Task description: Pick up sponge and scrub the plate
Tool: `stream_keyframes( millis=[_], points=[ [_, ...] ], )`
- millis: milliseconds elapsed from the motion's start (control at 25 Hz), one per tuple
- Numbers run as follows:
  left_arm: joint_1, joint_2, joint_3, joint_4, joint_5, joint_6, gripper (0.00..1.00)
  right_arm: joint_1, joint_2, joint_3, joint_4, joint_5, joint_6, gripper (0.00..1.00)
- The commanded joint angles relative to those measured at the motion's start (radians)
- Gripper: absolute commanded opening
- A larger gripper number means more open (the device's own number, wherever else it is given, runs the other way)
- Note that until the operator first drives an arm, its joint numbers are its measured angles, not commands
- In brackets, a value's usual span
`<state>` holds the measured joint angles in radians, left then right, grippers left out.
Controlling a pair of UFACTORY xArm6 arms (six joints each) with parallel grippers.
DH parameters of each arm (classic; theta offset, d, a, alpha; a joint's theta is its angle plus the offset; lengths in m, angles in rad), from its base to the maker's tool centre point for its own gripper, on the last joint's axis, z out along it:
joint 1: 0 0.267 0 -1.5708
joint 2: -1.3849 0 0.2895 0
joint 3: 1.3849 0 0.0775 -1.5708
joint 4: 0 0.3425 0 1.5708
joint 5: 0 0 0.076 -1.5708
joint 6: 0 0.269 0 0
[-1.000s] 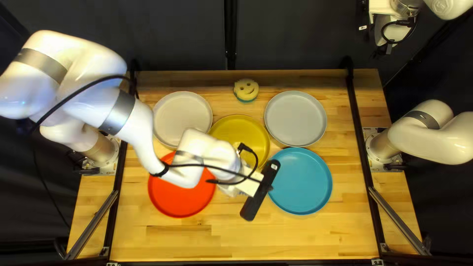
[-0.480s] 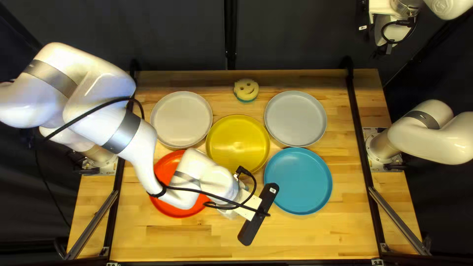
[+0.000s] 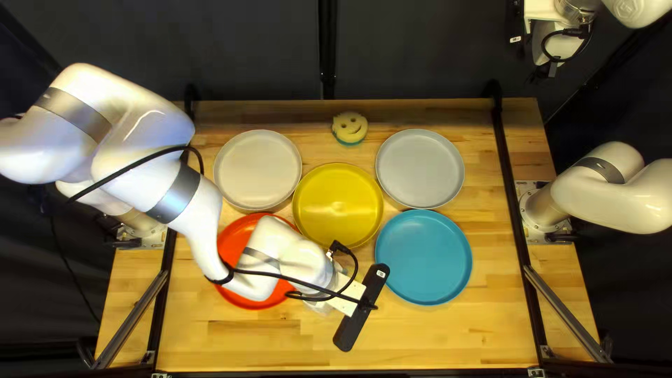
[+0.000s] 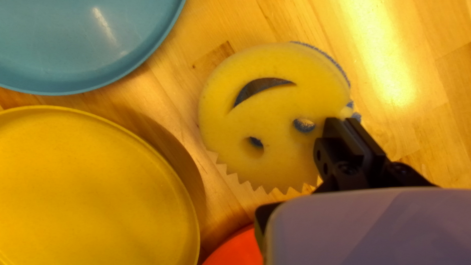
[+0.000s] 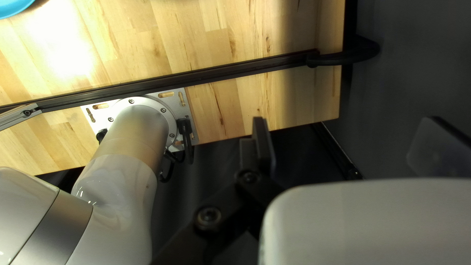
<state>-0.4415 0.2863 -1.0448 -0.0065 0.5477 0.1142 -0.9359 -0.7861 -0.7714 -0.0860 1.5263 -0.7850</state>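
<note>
One sponge is under the left pincer (pressed together), near the yellow plate; the far sponge sits upper middle of the top left view. The right pincer, upper right, is spread.

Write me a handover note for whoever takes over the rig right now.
Left gripper: jaws shut at the edge of a yellow sponge.
Right gripper: open, nothing in it.
Plates: red, yellow, blue, and two pale ones on the table. A second sponge lies near its far edge.
Done: left gripper brought over the sponge; whether the sponge is pinched or lifted, I cannot tell.
Left: pick up the sponge if it isn't up yet, bring it onto a plate and scrub; which plate isn't specified.
</note>
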Motion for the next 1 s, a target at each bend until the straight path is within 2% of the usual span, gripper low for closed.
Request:
stream_keyframes(
  millis=[40, 480, 680, 880, 920, 960, 1000],
  points=[
    [0.000, 0.000, 0.000, 0.000, 0.000, 0.000, 1.00, 0.000, 0.000, 0.000, 0.000, 0.000, 0.000, 1.00],
    [0.000, 0.000, 0.000, 0.000, 0.000, 0.000, 1.00, 0.000, 0.000, 0.000, 0.000, 0.000, 0.000, 1.00],
    [0.052, -0.053, 0.022, -0.009, 0.052, 0.056, 1.00, 0.000, 0.000, 0.000, 0.000, 0.000, 0.000, 1.00],
    [0.137, -0.195, 0.139, -0.022, 0.093, 0.128, 1.00, 0.000, 0.000, 0.000, 0.000, 0.000, 0.000, 1.00],
    [0.137, -0.195, 0.139, -0.022, 0.093, 0.128, 1.00, 0.000, 0.000, 0.000, 0.000, 0.000, 0.000, 1.00],
    [0.188, -0.273, 0.208, -0.033, 0.113, 0.172, 1.00, 0.000, 0.000, 0.000, 0.000, 0.000, 0.000, 1.00],
    [0.213, -0.309, 0.240, -0.038, 0.123, 0.193, 1.00, 0.000, 0.000, 0.000, 0.000, 0.000, 0.000, 1.00]
  ],
)
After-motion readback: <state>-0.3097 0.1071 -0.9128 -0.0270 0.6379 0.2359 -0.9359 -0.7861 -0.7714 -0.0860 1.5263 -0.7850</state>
